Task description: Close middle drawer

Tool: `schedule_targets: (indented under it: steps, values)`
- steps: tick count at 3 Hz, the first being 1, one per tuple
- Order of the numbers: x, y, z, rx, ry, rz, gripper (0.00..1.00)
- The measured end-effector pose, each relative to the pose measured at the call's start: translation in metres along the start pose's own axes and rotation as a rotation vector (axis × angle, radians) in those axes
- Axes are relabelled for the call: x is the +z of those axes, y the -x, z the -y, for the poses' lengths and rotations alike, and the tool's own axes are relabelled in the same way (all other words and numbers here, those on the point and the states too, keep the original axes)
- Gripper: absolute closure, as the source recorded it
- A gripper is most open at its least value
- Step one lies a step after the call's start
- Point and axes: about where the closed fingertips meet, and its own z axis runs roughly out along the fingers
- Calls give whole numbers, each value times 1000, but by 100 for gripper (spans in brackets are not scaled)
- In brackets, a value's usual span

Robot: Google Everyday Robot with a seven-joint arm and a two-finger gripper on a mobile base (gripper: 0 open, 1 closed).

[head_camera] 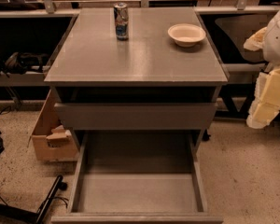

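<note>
The middle drawer [137, 192] of the grey cabinet is pulled far out toward me. Its wide rectangular tray is empty, and its flat front [137, 218] lies along the bottom edge of the view. Above it, a slimmer drawer front [135, 115] stands slightly out from the cabinet, with a dark gap over it. No drawer shows below the open tray. My gripper [266, 101], pale yellow and white, hangs at the right edge of the view. It is level with the upper drawer front, well to the right of the cabinet, and touches nothing.
A drink can [121, 21] and a white bowl [186, 34] stand on the cabinet top [135, 59]. A cardboard box [51, 136] sits on the floor left of the cabinet. Black cables and a stand [46, 202] lie at the lower left. Benches run behind.
</note>
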Motion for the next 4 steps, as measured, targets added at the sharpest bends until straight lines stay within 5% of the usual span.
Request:
schedule_targets:
  steps: [1,2,4]
  values:
    - [0,0,0,0,0,0,0]
    - [16,-9,-3,18,8,-73,0]
    - [76,-24,-59,0,-50,-137,0]
